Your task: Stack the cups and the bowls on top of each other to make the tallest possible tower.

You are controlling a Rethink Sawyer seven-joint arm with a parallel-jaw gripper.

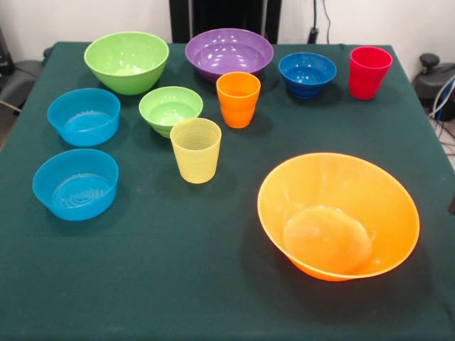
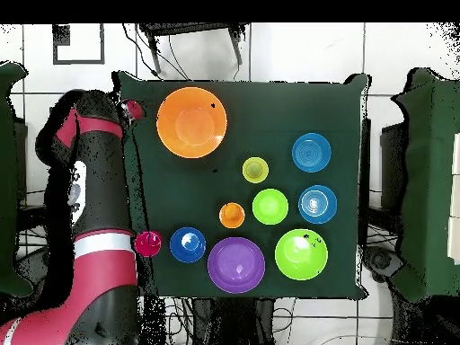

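Nothing is stacked and no tower stands; every piece sits apart, mouth up, on the dark green table (image 1: 213,284). The huge orange bowl (image 1: 338,213) is at the front right. The yellow cup (image 1: 195,149), orange cup (image 1: 238,98) and small green bowl (image 1: 170,109) are in the middle. Two light blue bowls (image 1: 84,116) (image 1: 75,183) stand at the left. The large green bowl (image 1: 126,60), purple bowl (image 1: 229,51), dark blue bowl (image 1: 307,73) and red cup (image 1: 369,71) line the far side. The gripper (image 2: 131,110) shows only overhead, drawn back at the table's corner beside the orange bowl (image 2: 190,121).
The red and black arm (image 2: 94,207) runs along the table's left edge in the overhead view, off the tabletop. Black chair legs (image 2: 193,36) stand beyond the top edge. Dark furniture (image 2: 422,180) flanks the right side.
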